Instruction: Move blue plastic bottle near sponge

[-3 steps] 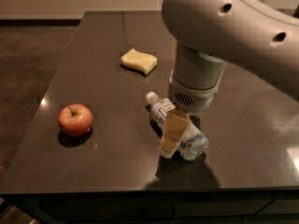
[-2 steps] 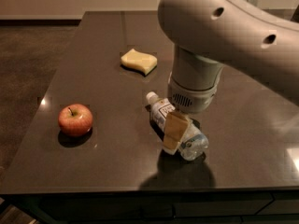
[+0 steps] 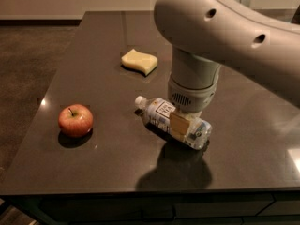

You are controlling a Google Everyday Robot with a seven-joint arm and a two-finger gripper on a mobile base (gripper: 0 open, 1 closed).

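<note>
The blue plastic bottle (image 3: 158,112) lies on its side on the dark table (image 3: 108,168), white cap pointing left and back. My gripper (image 3: 184,124) comes down on the bottle's middle from above. One yellowish pad (image 3: 178,123) presses against the bottle's near side; the other finger is hidden behind the bottle. The gripper is still closing on the bottle, which still rests on the table. The pale yellow sponge (image 3: 139,61) lies farther back and to the left, well apart from the bottle.
A red apple (image 3: 75,120) sits on the table's left side, left of the bottle. My large white arm (image 3: 220,36) fills the upper right and hides the table behind it. The table's front edge runs just below the bottle.
The visible pad has moved in from the bottle's near edge and now lies flat against its side. The bottle has turned, but the sponge and apple have not moved.
</note>
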